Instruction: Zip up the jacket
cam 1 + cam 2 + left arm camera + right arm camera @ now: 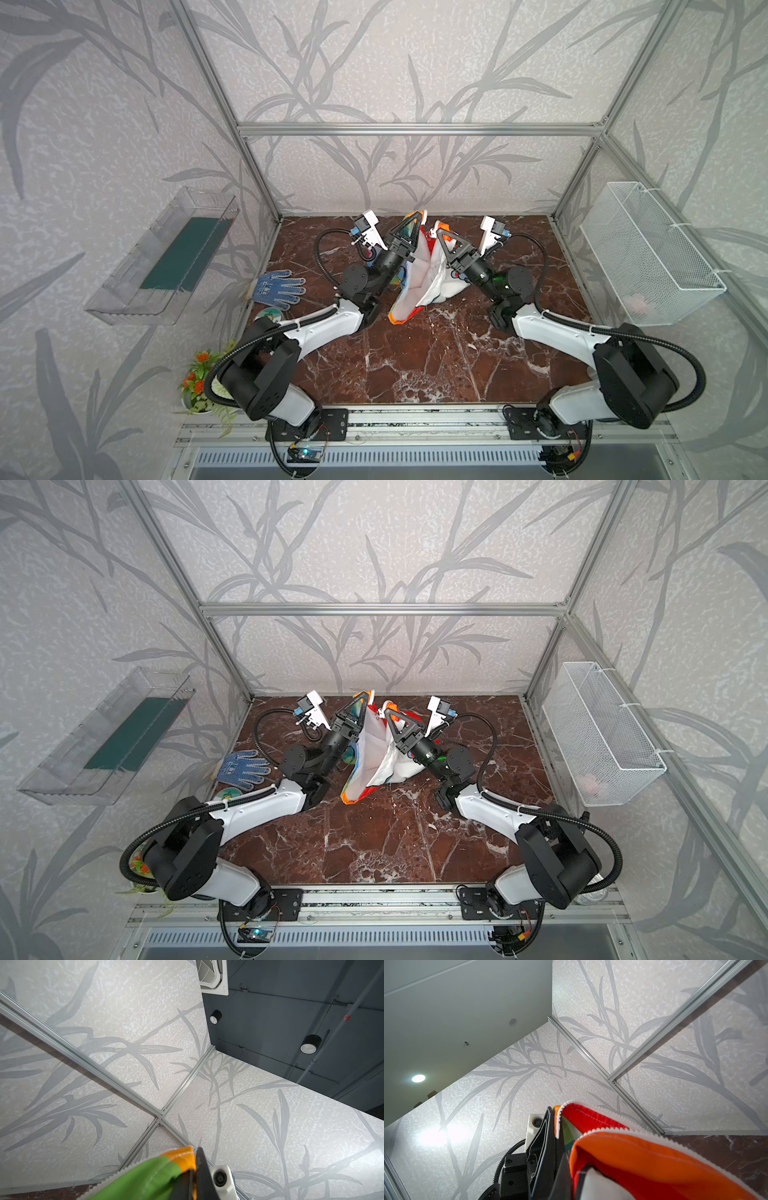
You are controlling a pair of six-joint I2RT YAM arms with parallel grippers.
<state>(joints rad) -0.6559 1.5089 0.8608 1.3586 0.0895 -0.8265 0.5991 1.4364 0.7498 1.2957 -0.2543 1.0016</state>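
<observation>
Jacket (419,268) (374,750): it is lifted at the back middle of the brown marble tabletop (415,365) and hangs between both claws. The white lining faces up, the front is open, and the lower orange end rests on the tabletop.
Left claw (415,217) (365,694): closed tight on one upper edge of the jacket. Its wrist view shows green and orange fabric at the grip.
Right claw (438,232) (388,711): closed tight on the other upper edge, near the left claw but apart from it.
Glove (278,289) (243,768): blue with dots, lying flat at the left side of the tabletop, apart from the jacket.
Zipper teeth (602,1129): white, running along the red and orange fabric edges, not joined.
</observation>
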